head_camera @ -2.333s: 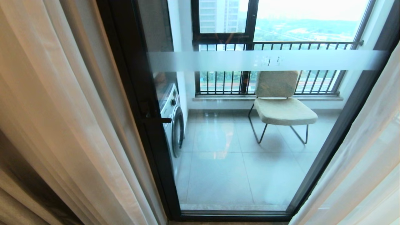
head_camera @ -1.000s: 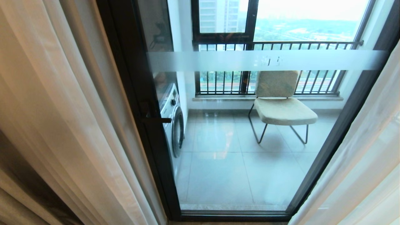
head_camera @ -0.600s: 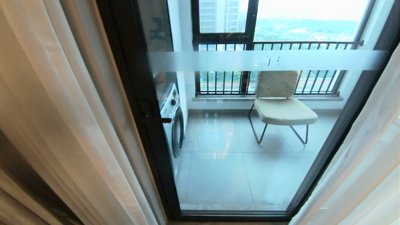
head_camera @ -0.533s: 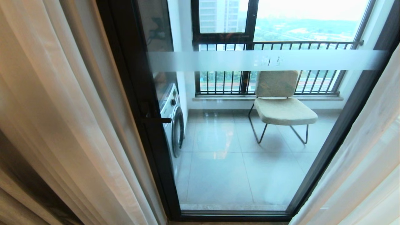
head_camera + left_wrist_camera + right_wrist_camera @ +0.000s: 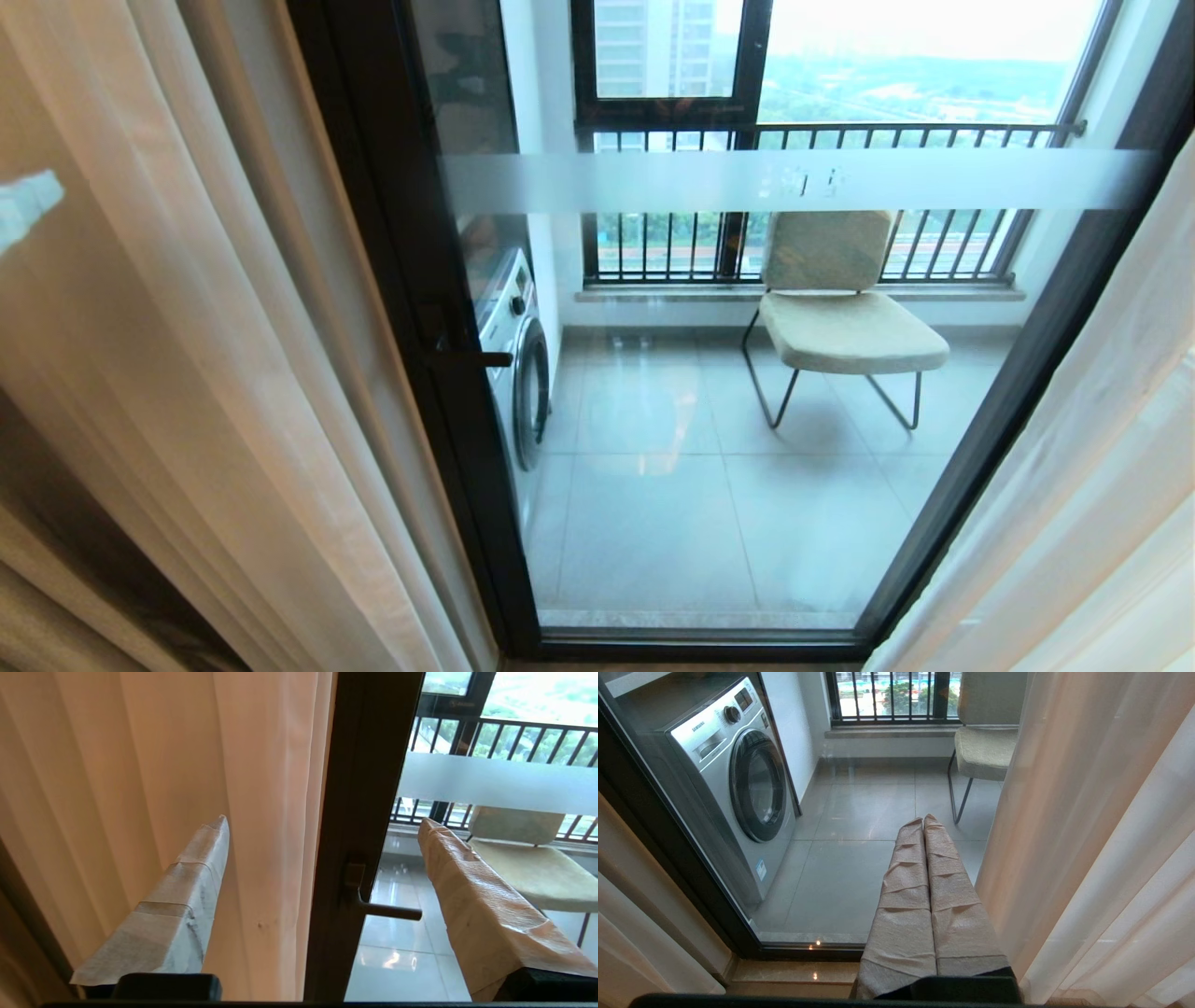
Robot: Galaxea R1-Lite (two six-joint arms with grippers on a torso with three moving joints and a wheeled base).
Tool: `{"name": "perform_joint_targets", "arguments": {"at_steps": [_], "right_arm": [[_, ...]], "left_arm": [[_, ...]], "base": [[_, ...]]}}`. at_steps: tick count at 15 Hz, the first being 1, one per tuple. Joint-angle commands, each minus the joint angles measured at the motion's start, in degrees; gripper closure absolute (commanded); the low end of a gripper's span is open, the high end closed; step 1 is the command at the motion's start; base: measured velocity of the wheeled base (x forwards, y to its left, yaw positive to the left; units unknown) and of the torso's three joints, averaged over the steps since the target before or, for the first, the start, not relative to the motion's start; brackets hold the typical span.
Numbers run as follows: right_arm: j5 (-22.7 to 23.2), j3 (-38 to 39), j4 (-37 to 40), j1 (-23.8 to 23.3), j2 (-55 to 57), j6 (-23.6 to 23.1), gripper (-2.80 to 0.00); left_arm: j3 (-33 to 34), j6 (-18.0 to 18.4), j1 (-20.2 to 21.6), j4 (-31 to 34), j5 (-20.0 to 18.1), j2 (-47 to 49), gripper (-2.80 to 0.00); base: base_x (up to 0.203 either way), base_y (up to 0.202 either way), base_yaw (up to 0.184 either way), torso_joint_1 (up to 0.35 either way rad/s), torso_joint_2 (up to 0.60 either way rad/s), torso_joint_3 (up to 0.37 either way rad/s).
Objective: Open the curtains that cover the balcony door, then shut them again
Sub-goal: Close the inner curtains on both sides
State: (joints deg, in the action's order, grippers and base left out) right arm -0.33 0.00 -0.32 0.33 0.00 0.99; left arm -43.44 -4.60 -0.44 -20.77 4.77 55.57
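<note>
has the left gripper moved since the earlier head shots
Yes. The left gripper has come into the head view at its left edge, over the sheer curtain and left of the dark door frame; earlier it was out of view.

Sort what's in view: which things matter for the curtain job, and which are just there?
Job: curtains, balcony door, left tool, open by the left curtain's edge.
Just there: washer, chair, door handle, railing, right tool, shut and idle.

The curtains [image 5: 168,373] hang at both sides of the balcony door [image 5: 747,523], leaving its middle uncovered. Behind the glass, a washing machine [image 5: 513,355] stands at the left wall and a chair [image 5: 840,317] before the railed window [image 5: 672,84].
</note>
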Motion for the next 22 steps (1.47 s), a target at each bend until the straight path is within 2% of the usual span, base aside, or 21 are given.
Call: {"name": "perform_joint_targets", "arguments": {"at_steps": [1, 6, 9, 13, 18, 19, 22], "right_arm": [[-0.02, 0.00, -0.03, 0.02, 0.00, 0.06, 0.00], [-0.02, 0.00, -0.03, 0.02, 0.00, -0.01, 0.00], [-0.02, 0.00, -0.03, -0.02, 0.05, 0.00, 0.00], [-0.02, 0.00, -0.03, 0.02, 0.00, -0.02, 0.00], [-0.02, 0.00, -0.03, 0.02, 0.00, -0.02, 0.00], [-0.02, 0.00, -0.03, 0.02, 0.00, -0.02, 0.00], [-0.02, 0.00, -0.03, 0.02, 0.09, -0.02, 0.00]], "left_arm": [[-3.06, -0.28, 0.05, -0.55, 0.07, 6.18, -2.80], [-12.17, -0.08, 2.23, -7.76, 0.47, 19.52, -2.80], [-17.78, 0.20, 3.17, -8.96, 0.50, 24.96, -2.80], [-22.94, 1.43, 4.77, -9.10, 0.51, 29.13, -2.80], [-24.41, 1.61, 5.01, -9.11, 0.51, 30.12, -2.80], [-24.41, 1.61, 4.92, -9.11, 0.42, 30.12, 0.00], [-24.50, 1.61, 4.53, -9.11, 0.16, 29.90, 0.00]], "base": [[0.000, 0.000, 0.000, 0.000, 0.00, 0.000], [0.000, 0.000, 0.000, 0.000, 0.00, 0.000], [0.000, 0.000, 0.000, 0.000, 0.00, 0.000], [0.000, 0.000, 0.000, 0.000, 0.00, 0.000], [0.000, 0.000, 0.000, 0.000, 0.00, 0.000], [0.000, 0.000, 0.000, 0.000, 0.00, 0.000], [0.000, 0.000, 0.000, 0.000, 0.00, 0.000]]}}
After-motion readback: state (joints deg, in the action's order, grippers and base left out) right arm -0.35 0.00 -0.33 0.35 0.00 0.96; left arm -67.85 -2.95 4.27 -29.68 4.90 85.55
